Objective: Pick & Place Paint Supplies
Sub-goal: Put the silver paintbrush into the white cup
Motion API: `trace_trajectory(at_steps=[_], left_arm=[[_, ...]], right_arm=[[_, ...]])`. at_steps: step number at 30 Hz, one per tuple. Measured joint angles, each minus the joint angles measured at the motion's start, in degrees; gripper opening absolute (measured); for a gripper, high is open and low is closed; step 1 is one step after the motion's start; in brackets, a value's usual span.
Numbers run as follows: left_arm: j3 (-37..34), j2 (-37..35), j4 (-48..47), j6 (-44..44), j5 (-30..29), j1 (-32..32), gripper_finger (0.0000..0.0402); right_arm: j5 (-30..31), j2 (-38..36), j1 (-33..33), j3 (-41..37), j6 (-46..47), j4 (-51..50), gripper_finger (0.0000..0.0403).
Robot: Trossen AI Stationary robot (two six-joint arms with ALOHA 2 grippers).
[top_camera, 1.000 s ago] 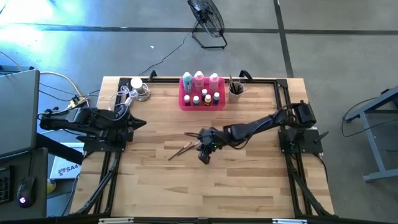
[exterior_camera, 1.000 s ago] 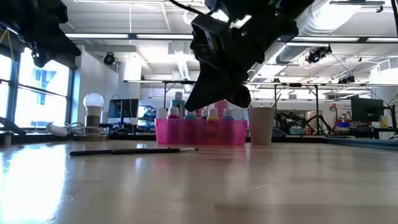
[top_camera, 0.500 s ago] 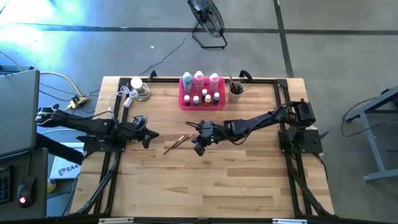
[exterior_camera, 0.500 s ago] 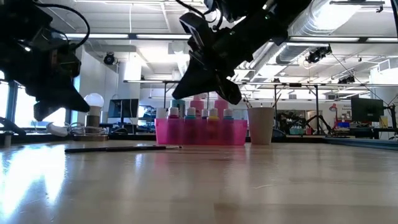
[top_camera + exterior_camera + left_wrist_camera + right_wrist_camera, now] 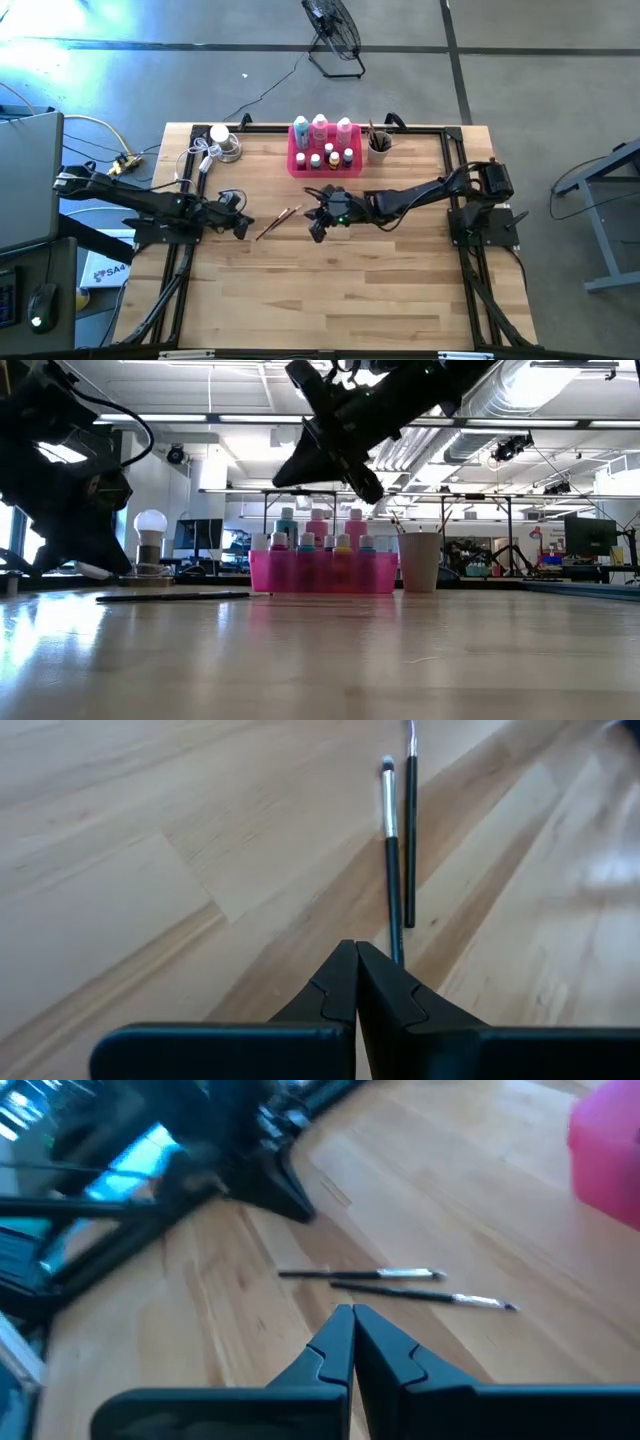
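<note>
Paintbrushes [image 5: 278,221] lie side by side on the bare wood of the table [image 5: 330,290], two thin brown ones, roughly at the middle of the table and a little to the left, well apart from the tray. In the left wrist view the two paintbrushes [image 5: 398,840] run parallel and almost touching, bristle ends pointing away from the gripper.

The left gripper [image 5: 243,226] sits low just left of the brushes, its tips close to their near ends; its jaws are pressed together with nothing between them, as the left wrist view shows [image 5: 355,982]. The right gripper [image 5: 316,231] hangs above the table just right of the brushes, also with jaws together and empty [image 5: 352,1342], and the low view shows it raised well off the wood [image 5: 325,455].

At the far side, near the middle, the pink tray [image 5: 295,163] holds three taller white-capped bottles [image 5: 320,128] in its far row and tiny bottles [image 5: 332,157] in its near row. Just right of the tray stands a pale cup [image 5: 379,147] with more brushes in it. On the far left corner sits a light bulb on a base [image 5: 221,137] with coiled cable beside it.
</note>
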Motion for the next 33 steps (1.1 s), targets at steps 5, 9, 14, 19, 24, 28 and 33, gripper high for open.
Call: trace_trajectory(at_steps=[5,9,14,19,24,28,33], left_arm=[[0.02,4.85,1.94,-1.71,-2.74,0.0,0.0],[0.02,8.21,2.27,-3.38,-2.15,0.0,0.0],[0.02,11.29,5.12,-4.21,-1.01,0.0,0.0],[0.11,12.98,10.03,-4.05,-1.01,0.0,0.0],[0.11,13.89,10.86,-3.99,-0.98,0.0,0.0],[0.11,13.88,10.86,-3.99,-0.94,0.0,0.0],[0.11,13.88,11.6,-3.99,-0.94,0.0,0.0]], right_arm=[[0.21,-0.07,0.34,0.0,-0.86,3.0,0.0002],[2.02,-0.07,1.0,0.0,-1.05,3.38,0.0002],[2.61,-0.07,1.9,0.0,-1.45,5.46,0.0002],[2.74,-0.07,2.46,0.0,-1.47,5.53,0.0002],[2.87,-0.07,2.44,0.0,-1.47,5.51,0.0002],[3.09,-0.07,2.44,0.0,-1.47,5.51,0.0002],[3.07,-0.07,2.9,0.0,-2.41,5.49,0.0002]])
